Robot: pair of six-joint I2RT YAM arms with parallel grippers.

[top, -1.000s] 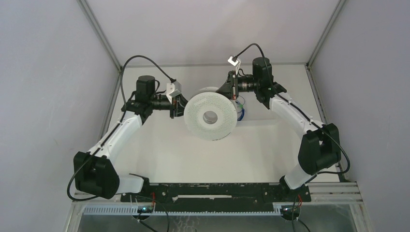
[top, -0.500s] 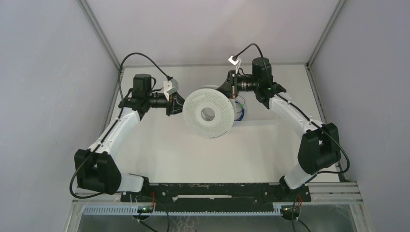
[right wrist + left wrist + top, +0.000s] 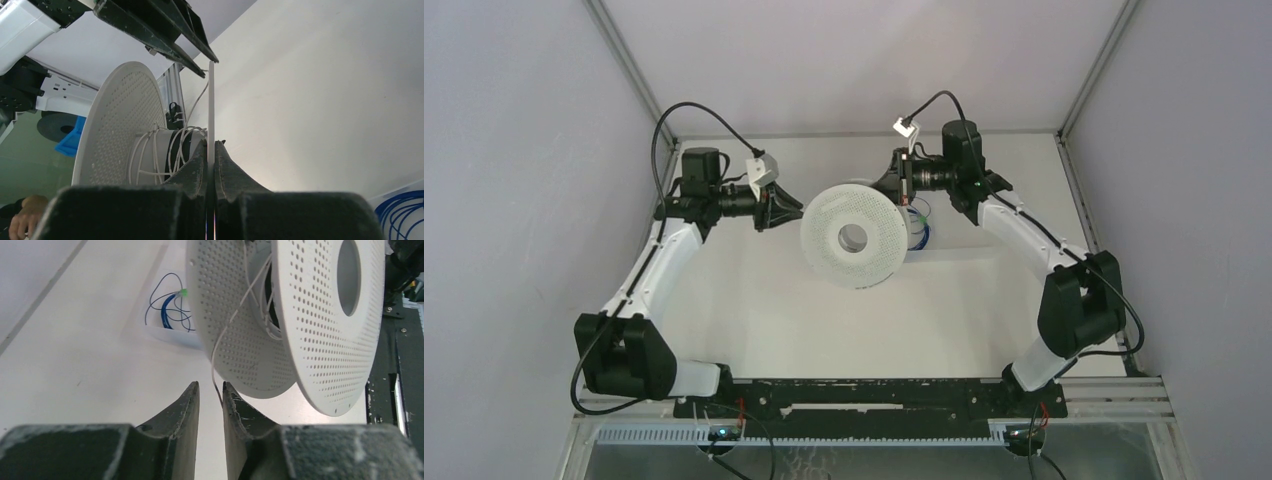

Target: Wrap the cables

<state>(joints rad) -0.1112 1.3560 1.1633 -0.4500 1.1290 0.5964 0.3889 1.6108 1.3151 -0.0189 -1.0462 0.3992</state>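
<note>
Fingers (image 3: 186, 407) of the left gripper (image 3: 210, 387) stand a little apart, released, with a narrow gap between them and nothing clamped. From above, this gripper (image 3: 790, 207) sits just left of the spool (image 3: 829, 240), not touching it. The cable (image 3: 213, 367), a thin pale strand, comes down from between the spool's two flanges. Its free end hangs into the gap, close against the inner face of the right-hand finger; whether it touches that finger I cannot tell. The spool (image 3: 320, 340) is white, with perforated flanges and a round centre hole, and it is held up in the air with one face tilted up toward the overhead camera. More turns of cable (image 3: 170, 150) lie loosely wound round its hub. The right gripper (image 3: 210, 145) is clenched on the thin rim of one flange, at the spool's upper right edge (image 3: 904, 190). Right of the spool, a loose coil of blue wire (image 3: 170, 310) lies in a white tray, partly hidden behind the flange.
</note>
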